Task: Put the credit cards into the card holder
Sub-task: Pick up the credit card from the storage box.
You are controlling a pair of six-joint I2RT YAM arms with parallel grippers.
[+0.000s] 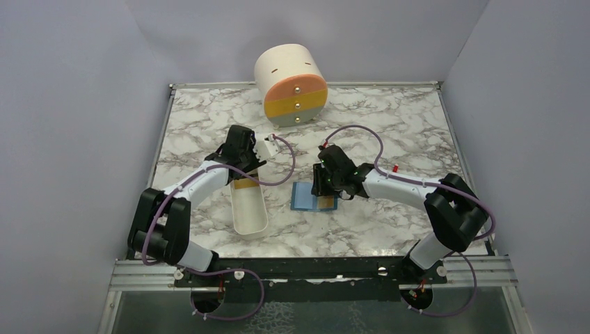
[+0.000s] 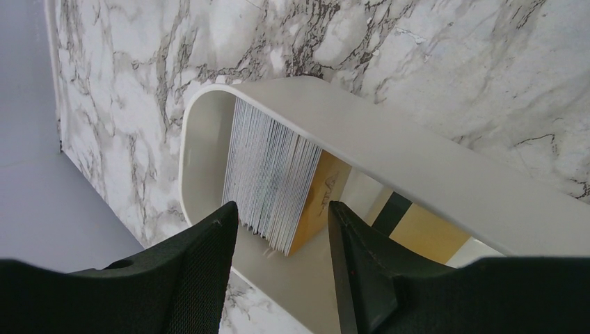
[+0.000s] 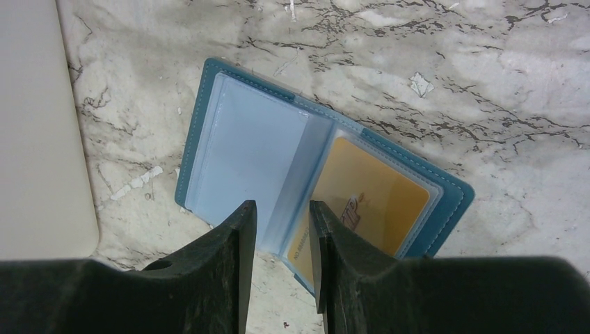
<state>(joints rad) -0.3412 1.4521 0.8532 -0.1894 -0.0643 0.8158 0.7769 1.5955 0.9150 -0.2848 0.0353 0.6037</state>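
Observation:
A stack of credit cards (image 2: 268, 174) stands on edge in the far end of a long white tray (image 2: 431, 174), with a gold card (image 2: 316, 198) at its front. Another gold card with a dark stripe (image 2: 417, 233) lies on the tray floor. My left gripper (image 2: 282, 233) is open just above the stack, empty. The blue card holder (image 3: 209, 125) lies open on the table with a gold card (image 3: 369, 202) in its right clear pocket. My right gripper (image 3: 282, 226) is open low over it, its fingers on either side of a raised clear leaf (image 3: 299, 174).
In the top view the tray (image 1: 249, 216) lies left of the card holder (image 1: 305, 197). A cream cylinder with orange, yellow and grey drawers (image 1: 291, 85) stands at the back of the marble table. Grey walls close in three sides.

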